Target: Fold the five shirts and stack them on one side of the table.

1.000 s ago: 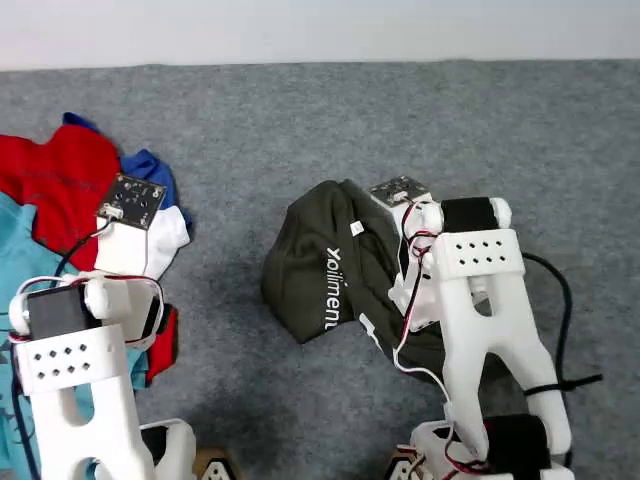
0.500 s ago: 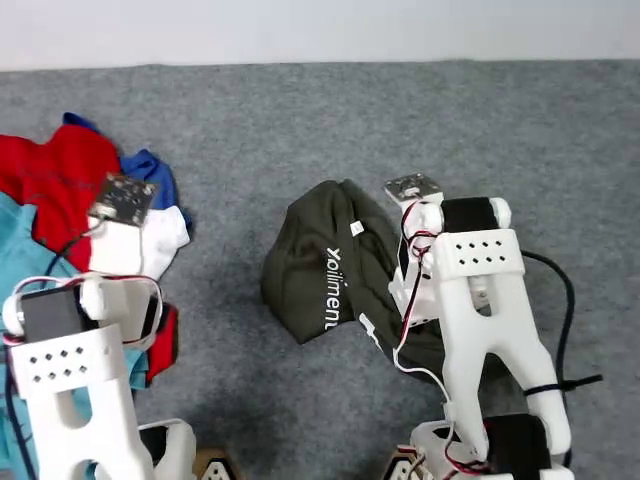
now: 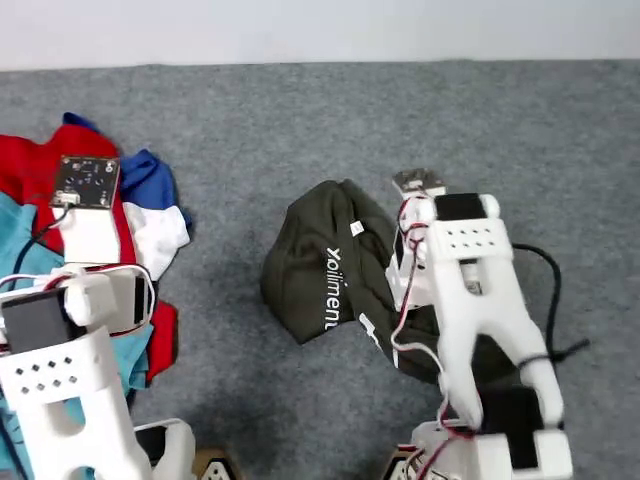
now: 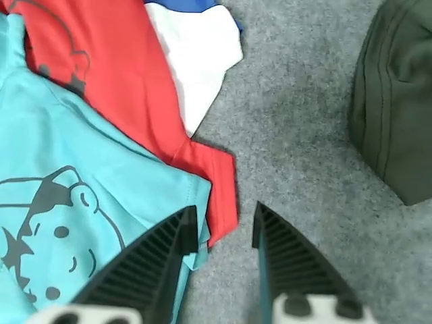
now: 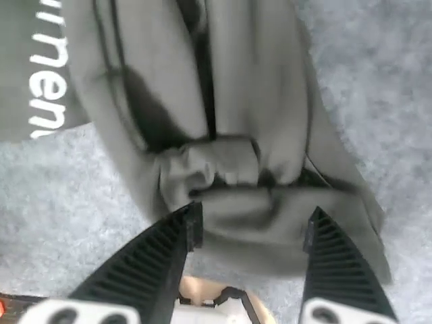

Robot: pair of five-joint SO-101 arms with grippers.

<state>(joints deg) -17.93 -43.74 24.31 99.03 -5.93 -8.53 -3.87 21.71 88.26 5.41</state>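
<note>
1. High view: the dark olive shirt [image 3: 315, 265] lies crumpled mid-table [image 3: 300, 120], well apart from the red shirt [image 3: 35, 165], blue shirt [image 3: 150, 180] and white shirt [image 3: 160, 230] heaped at one edge.
2. Left wrist view: the left pincer [image 4: 221, 233], fingers apart, hangs over the red shirt's sleeve hem, beside the teal shirt [image 4: 67, 135] with its cartoon print.
3. Right wrist view: the right pincer [image 5: 251, 229], spread wide, straddles a bunched fold of the olive shirt.

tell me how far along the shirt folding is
Done: nothing looks folded or stacked. In hand: the right arm's jaws stand open over the crumpled green shirt; the left arm's jaws hang open over the red shirt and teal shirt. Left: all five, white shirt and blue shirt included.
</note>
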